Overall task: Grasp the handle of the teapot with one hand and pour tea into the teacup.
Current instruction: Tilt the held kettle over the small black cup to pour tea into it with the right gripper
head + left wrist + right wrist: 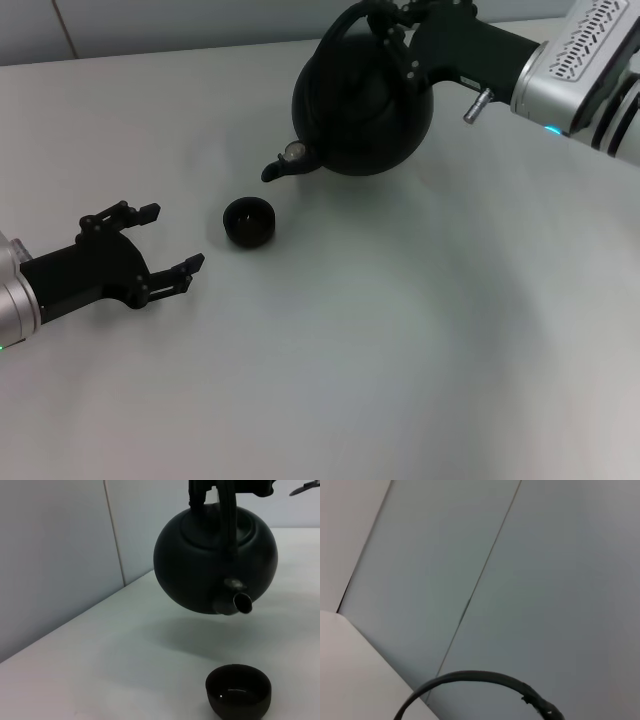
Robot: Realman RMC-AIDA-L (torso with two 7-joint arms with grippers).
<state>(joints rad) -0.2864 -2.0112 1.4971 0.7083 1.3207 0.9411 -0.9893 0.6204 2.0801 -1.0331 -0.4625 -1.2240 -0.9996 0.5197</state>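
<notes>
The round matte-black teapot (362, 100) hangs in the air above the white table, its spout (280, 166) pointing down toward the teacup. My right gripper (392, 22) is shut on the arched handle (352, 28) at the top. The small black teacup (248, 221) stands on the table just below and in front of the spout. In the left wrist view the teapot (215, 565) hovers over the teacup (239, 690), spout (239, 603) tilted slightly down; no tea stream shows. The right wrist view shows only the handle's arc (475, 680). My left gripper (175, 240) lies open on the table left of the cup.
The white table (400, 350) stretches toward me and to the right. A grey panelled wall (60, 555) stands behind the table's far edge.
</notes>
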